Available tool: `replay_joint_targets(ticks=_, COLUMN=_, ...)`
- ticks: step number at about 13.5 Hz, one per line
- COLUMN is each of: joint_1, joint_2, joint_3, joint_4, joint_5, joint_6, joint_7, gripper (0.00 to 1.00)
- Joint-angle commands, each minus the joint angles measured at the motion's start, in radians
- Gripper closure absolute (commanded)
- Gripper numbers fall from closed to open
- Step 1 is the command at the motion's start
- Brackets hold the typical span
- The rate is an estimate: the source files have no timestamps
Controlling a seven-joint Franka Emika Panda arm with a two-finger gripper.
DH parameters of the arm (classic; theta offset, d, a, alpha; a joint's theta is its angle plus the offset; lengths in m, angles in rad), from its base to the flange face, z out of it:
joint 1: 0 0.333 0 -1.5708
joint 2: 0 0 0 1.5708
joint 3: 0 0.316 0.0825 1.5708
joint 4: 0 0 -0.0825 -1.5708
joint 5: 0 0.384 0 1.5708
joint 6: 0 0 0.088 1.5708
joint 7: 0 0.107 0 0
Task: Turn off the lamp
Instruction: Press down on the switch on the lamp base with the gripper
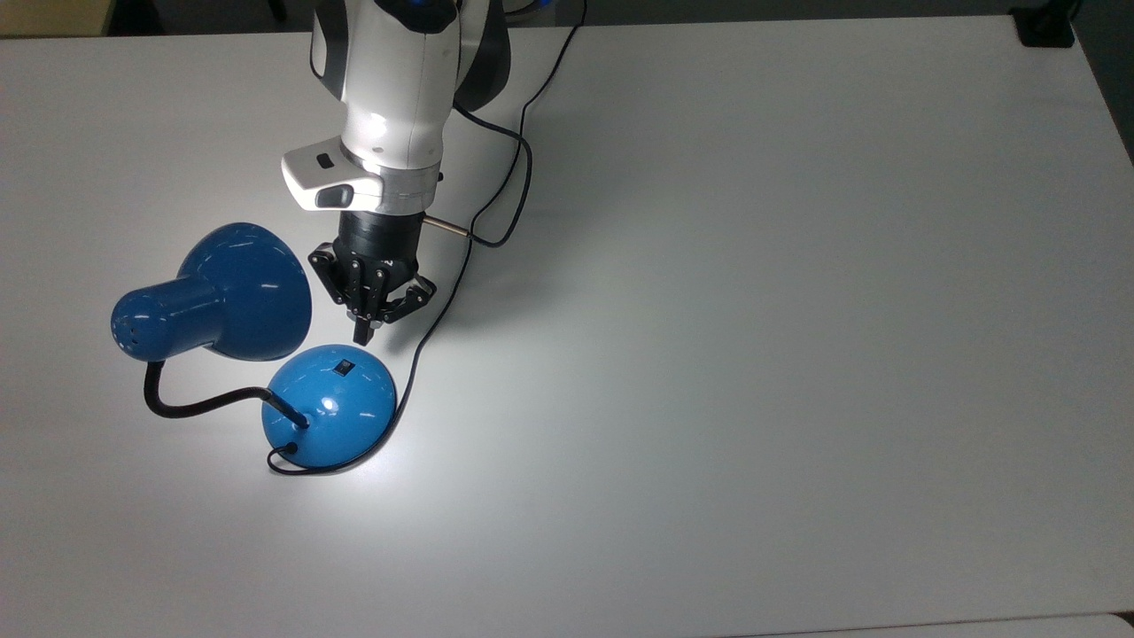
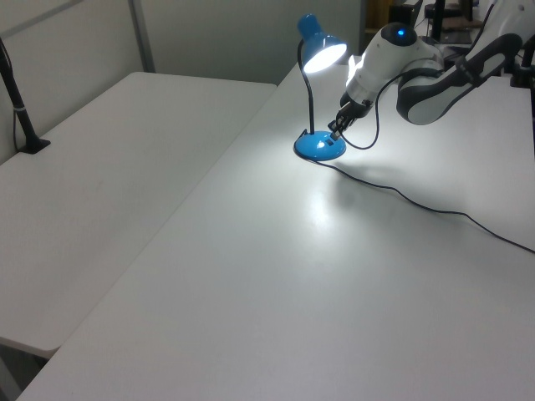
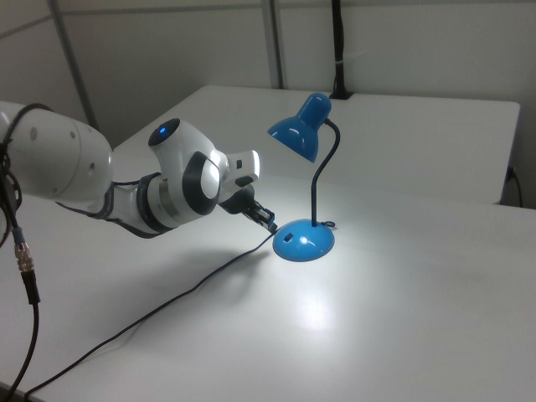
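The lamp is lit and throws a bright patch on the white table (image 1: 753,310). Its glossy blue shade (image 1: 239,292) sits at the top view's left, over a black bendy neck (image 1: 190,406) and a round domed base (image 1: 330,405) with a small black switch (image 1: 342,365). My gripper (image 1: 363,335) hangs shut, pointing down, just above the far side of the base and a short way from the switch, holding nothing. In the left view the gripper (image 2: 333,132) hovers close over the base (image 2: 319,147), under the glowing shade (image 2: 324,55). The right view shows the gripper (image 3: 271,224) beside the base (image 3: 303,241).
The lamp's thin black cord (image 1: 443,310) curls from the base past my gripper toward the table's far edge. A black clamp (image 1: 1045,27) sits at the top view's top right corner. A second table (image 2: 109,167) adjoins at the left view's left, with a black post (image 2: 21,109).
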Motion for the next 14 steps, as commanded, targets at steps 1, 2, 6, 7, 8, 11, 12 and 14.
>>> replay_joint_targets(ticks=1, joint_1=-0.027, joint_2=0.057, joint_3=-0.002, joint_4=0.061, joint_5=-0.051, joint_6=0.02, joint_7=0.055, gripper=1.0)
replay_joint_targets(ticks=2, joint_1=-0.027, joint_2=0.063, joint_3=-0.002, joint_4=0.07, joint_5=-0.051, joint_6=0.02, joint_7=0.055, gripper=1.0)
replay_joint_targets(ticks=6, joint_1=-0.025, joint_2=0.091, joint_3=-0.002, joint_4=0.078, joint_5=-0.052, joint_6=0.02, joint_7=0.06, gripper=1.0)
replay_joint_targets(ticks=7, joint_1=-0.025, joint_2=0.094, joint_3=-0.001, joint_4=0.081, joint_5=-0.052, joint_6=0.02, joint_7=0.062, gripper=1.0)
replay_joint_targets(ticks=8, joint_1=-0.025, joint_2=0.1, joint_3=-0.001, joint_4=0.093, joint_5=-0.051, joint_6=0.018, joint_7=0.062, gripper=1.0)
replay_joint_targets(ticks=11, joint_1=-0.022, joint_2=0.105, joint_3=-0.001, joint_4=0.096, joint_5=-0.052, joint_6=0.02, joint_7=0.077, gripper=1.0)
replay_joint_targets(ticks=12, joint_1=-0.021, joint_2=0.111, joint_3=-0.001, joint_4=0.098, joint_5=-0.052, joint_6=0.02, joint_7=0.077, gripper=1.0)
replay_joint_targets(ticks=14, joint_1=-0.019, joint_2=0.111, joint_3=-0.001, joint_4=0.095, joint_5=-0.054, joint_6=0.018, joint_7=0.075, gripper=1.0)
